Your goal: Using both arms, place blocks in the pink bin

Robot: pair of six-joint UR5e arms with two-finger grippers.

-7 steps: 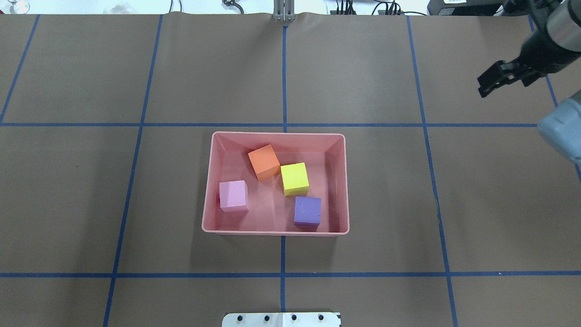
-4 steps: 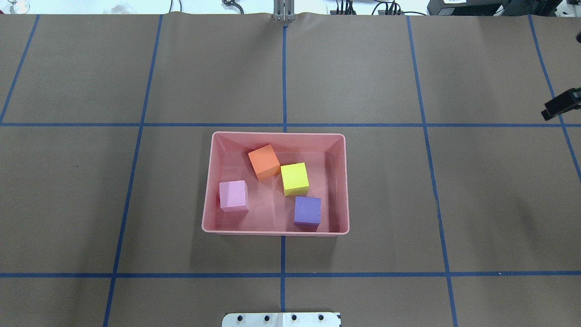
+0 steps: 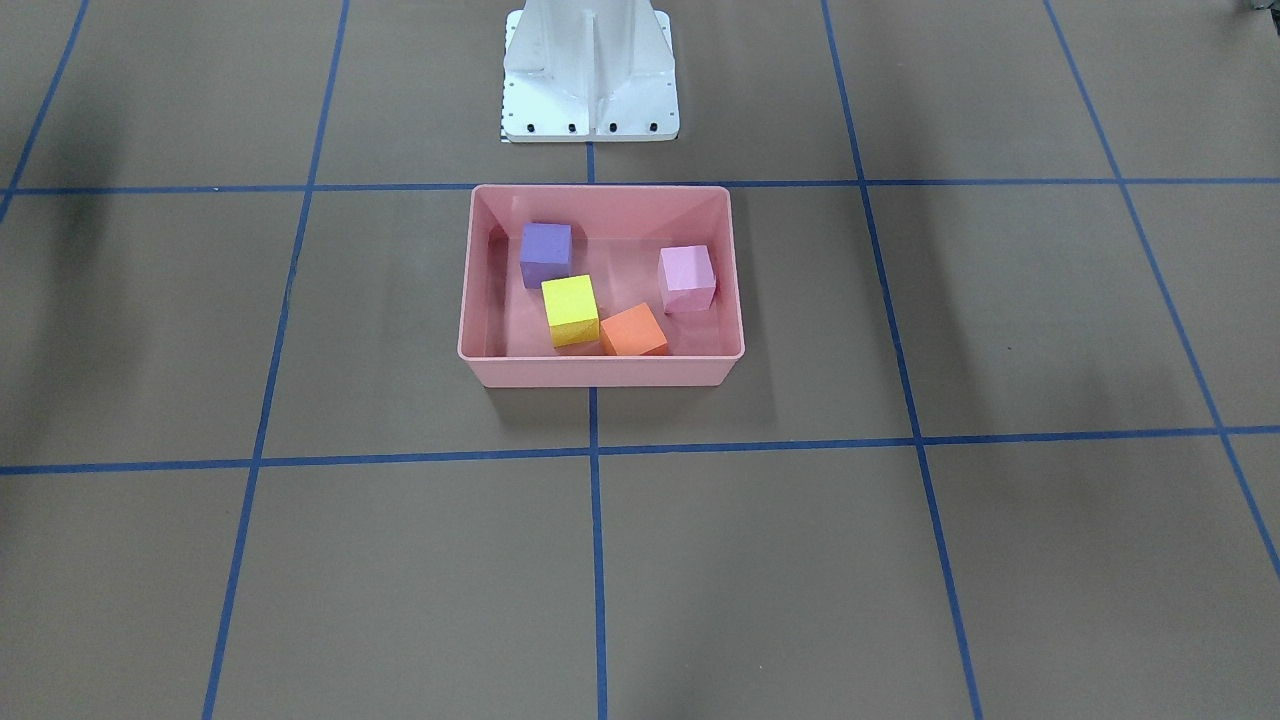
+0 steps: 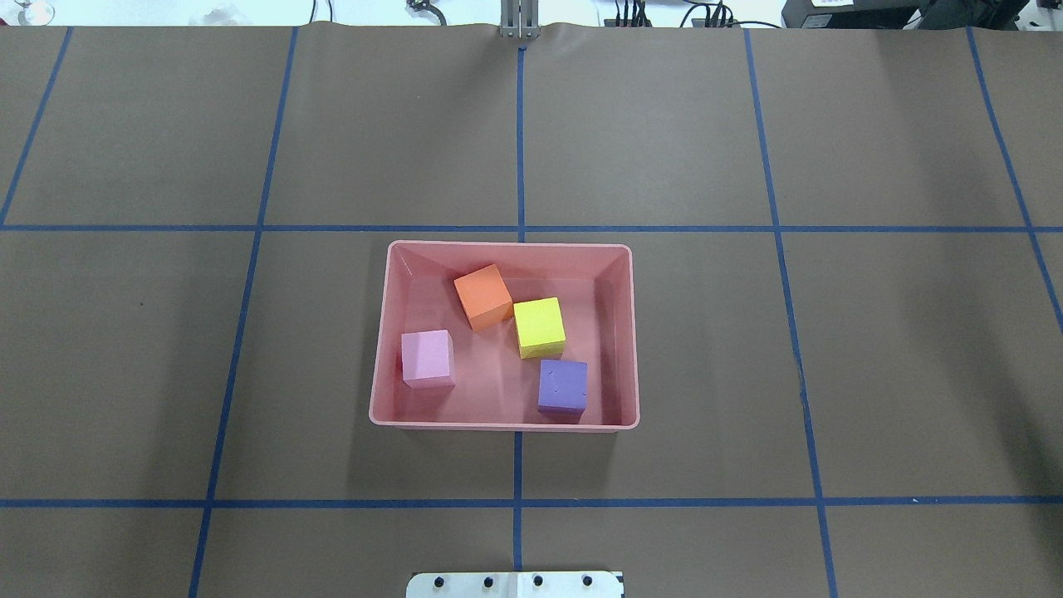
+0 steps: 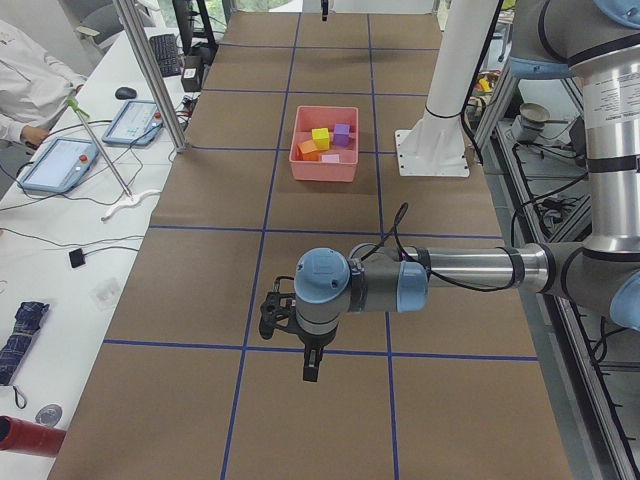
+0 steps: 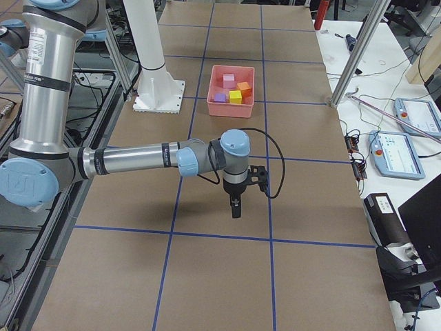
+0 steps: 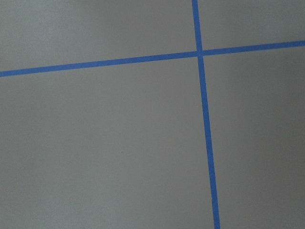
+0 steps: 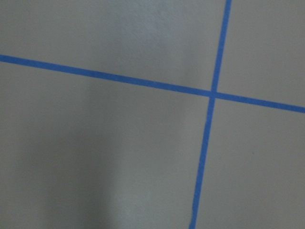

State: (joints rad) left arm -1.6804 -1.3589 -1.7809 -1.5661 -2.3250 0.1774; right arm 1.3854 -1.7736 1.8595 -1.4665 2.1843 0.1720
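Looking from the desk's [image 4: 747,349] left end, the left end effector [image 5: 310,372] hangs nearest, pointing down over the brown surface. I honestly can't tell if its fingers are spread or closed. Same deal at the other end with the right end effector [image 6: 236,209]. The pink bin [image 4: 581,245] sits mid-desk, well apart from both. All four blocks are inside it. Going away from the robot: purple block [image 4: 562,386], pale pink block [image 4: 428,358], yellow block [image 4: 539,327], and orange block [image 4: 482,296] just beside the yellow.
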